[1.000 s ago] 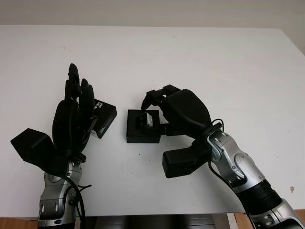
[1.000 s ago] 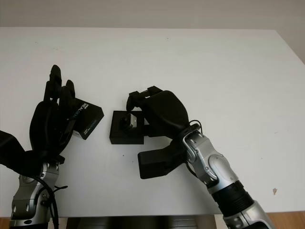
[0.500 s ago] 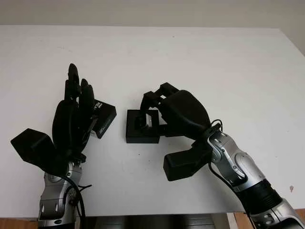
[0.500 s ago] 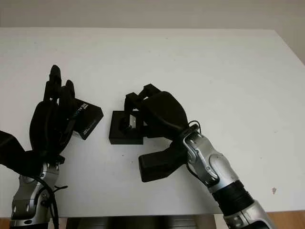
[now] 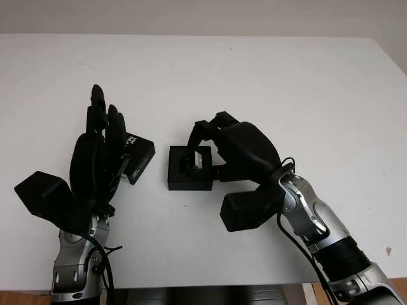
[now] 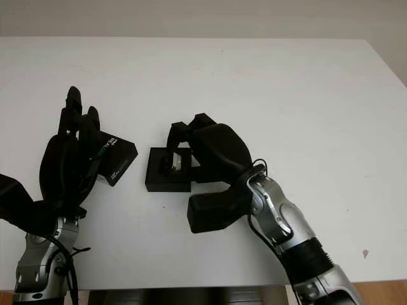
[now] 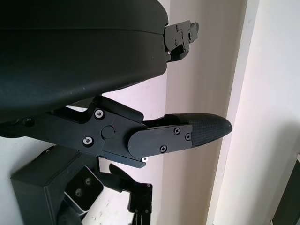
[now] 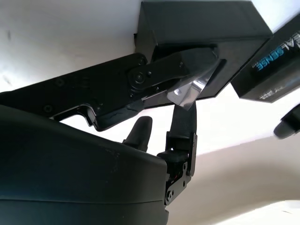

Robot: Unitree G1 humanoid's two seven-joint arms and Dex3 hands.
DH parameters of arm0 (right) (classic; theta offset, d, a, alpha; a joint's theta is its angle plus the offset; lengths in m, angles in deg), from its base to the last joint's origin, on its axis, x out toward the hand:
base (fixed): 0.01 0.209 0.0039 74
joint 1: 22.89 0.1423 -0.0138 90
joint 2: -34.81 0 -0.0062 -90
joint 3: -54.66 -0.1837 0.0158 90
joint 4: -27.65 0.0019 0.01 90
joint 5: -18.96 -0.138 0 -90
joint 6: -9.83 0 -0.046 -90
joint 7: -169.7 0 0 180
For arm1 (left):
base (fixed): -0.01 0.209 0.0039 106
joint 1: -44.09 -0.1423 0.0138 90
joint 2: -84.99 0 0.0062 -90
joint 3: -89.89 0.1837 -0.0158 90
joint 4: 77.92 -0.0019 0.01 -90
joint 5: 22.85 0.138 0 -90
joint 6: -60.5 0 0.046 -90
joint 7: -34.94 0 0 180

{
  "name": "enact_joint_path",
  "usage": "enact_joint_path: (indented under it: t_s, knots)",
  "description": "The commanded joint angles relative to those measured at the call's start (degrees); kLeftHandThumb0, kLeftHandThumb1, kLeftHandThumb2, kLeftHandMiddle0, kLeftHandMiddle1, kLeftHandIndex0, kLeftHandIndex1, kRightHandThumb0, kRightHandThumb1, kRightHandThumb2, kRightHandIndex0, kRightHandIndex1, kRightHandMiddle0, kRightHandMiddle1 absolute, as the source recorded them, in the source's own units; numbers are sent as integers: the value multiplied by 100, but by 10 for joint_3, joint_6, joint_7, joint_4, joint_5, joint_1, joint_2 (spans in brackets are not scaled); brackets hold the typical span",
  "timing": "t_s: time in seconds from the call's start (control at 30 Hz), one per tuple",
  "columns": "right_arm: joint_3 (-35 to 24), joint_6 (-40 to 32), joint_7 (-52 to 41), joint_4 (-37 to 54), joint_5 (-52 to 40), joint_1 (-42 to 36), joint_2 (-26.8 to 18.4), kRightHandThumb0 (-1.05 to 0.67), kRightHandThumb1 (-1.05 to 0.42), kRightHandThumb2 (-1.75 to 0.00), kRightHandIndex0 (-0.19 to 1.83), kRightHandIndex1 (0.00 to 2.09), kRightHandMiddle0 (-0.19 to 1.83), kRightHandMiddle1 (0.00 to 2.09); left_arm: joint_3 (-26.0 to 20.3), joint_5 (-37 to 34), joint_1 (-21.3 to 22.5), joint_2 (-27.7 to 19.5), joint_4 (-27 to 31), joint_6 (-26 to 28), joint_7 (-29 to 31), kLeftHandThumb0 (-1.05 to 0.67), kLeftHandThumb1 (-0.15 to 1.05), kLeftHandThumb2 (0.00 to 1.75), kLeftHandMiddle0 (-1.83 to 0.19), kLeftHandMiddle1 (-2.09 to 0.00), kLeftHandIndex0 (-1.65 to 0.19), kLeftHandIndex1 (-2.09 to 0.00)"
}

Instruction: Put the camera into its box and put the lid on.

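Step in hand: seating camera (image 5: 194, 160) into box (image 5: 188, 171). Right hand (image 5: 219, 145) over box at worktop (image 5: 267, 82) centre, fingers (image 5: 202, 130) curled down around silver camera; looks clamped on it, camera tilted, partly inside box, not yet flat. Left hand (image 5: 98, 152) open, upright just beside lid (image 5: 138, 157), touching or very near its left edge, not gripping. Lid black, white lettering, lying tilted just left of box, small gap between. Next, likely: press camera level, release, pull right hand clear. Then left hand takes lid, carries over box, aligns edges, presses down. Risk: camera jammed askew, lid not closing.
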Motion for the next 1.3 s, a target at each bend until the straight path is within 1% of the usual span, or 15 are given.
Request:
enact_joint_path:
  t_s: [0.0,0.07,0.2,0.4,0.53,0.67,0.83,1.03,1.27]
  knots:
    - [-11,4,-7,-26,-25,7,5,-27,-95,-6,2,116,46,175,-1,-4,-1,1,4,-2,2,-68,105,52,19,0,19,0]
    - [-19,0,-13,-33,-45,13,7,-26,-96,-6,-1,113,42,179,-1,-3,-1,1,5,-2,1,-69,105,51,19,0,19,0]
    - [-30,2,-15,-42,-71,21,8,-27,-97,-6,1,108,39,187,-2,-5,1,1,1,-4,2,-68,105,51,19,0,19,0]
    - [-39,-1,-15,-45,-95,28,10,-30,-98,-6,1,109,36,192,-3,-4,1,-2,1,-4,5,-68,105,51,19,0,19,0]
    - [-46,5,-21,-45,-111,30,10,-31,-97,-5,2,112,36,192,-3,-1,0,-3,2,-1,2,-68,105,52,19,0,19,0]
    - [-53,-4,-41,-25,-132,26,10,-31,-98,-6,-2,113,33,191,-3,-3,0,-2,3,-1,2,-68,105,52,19,0,19,0]
    - [-66,14,-53,-21,-150,28,7,-31,-97,-5,0,117,35,190,-4,-6,1,-2,1,0,4,-68,105,51,19,0,19,0]
    - [-79,7,-62,24,-155,25,1,-31,-95,-5,1,115,34,180,-4,-2,3,-4,0,-3,4,-69,105,51,19,0,19,0]
    - [-85,8,-62,27,-168,16,13,-32,-94,-5,4,112,36,174,-2,1,4,-5,0,0,2,-68,105,53,19,0,19,0]
